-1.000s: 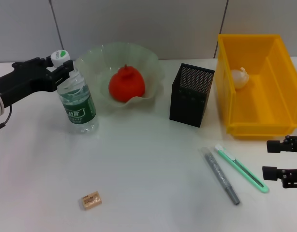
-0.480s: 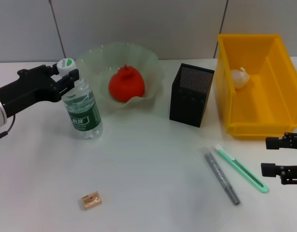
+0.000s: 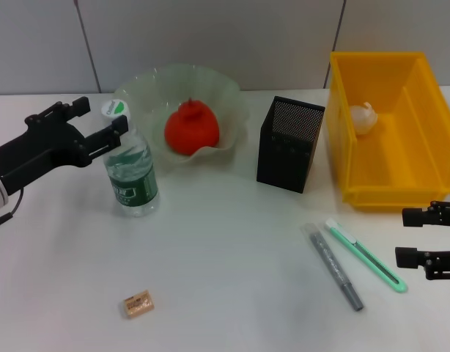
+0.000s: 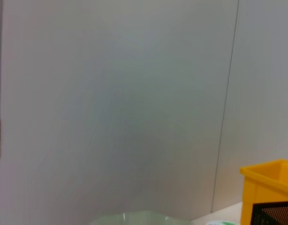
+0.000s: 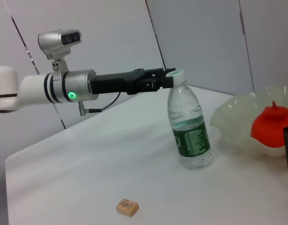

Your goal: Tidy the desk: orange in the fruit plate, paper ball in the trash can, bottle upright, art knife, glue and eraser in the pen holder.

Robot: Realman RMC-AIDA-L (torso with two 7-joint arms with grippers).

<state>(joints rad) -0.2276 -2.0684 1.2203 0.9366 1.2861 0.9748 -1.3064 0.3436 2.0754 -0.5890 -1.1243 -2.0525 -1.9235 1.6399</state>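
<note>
The bottle [image 3: 133, 176] stands upright on the table left of the fruit plate [image 3: 144, 88]. My left gripper [image 3: 104, 114] is open, its fingers spread on either side of the white cap. In the right wrist view the same gripper [image 5: 162, 79] is level with the top of the bottle [image 5: 189, 126]. The orange [image 3: 190, 128] lies in the plate. The paper ball [image 3: 362, 119] sits in the yellow trash can [image 3: 423, 187]. The art knife [image 3: 366, 255] and the glue [image 3: 335, 266] lie side by side in front of the pen holder [image 3: 289, 143]. My right gripper [image 3: 423, 238] is open, just right of the knife's end. The eraser [image 3: 138, 305] lies near the front left.
A grey panelled wall stands behind the table. In the left wrist view the trash can [image 4: 268, 187] and the pen holder [image 4: 275, 213] show low against that wall.
The bottle went from tilted to upright and shifted slightly right and forward. My left gripper, which was shut on its neck, has opened. The right gripper stayed put.
</note>
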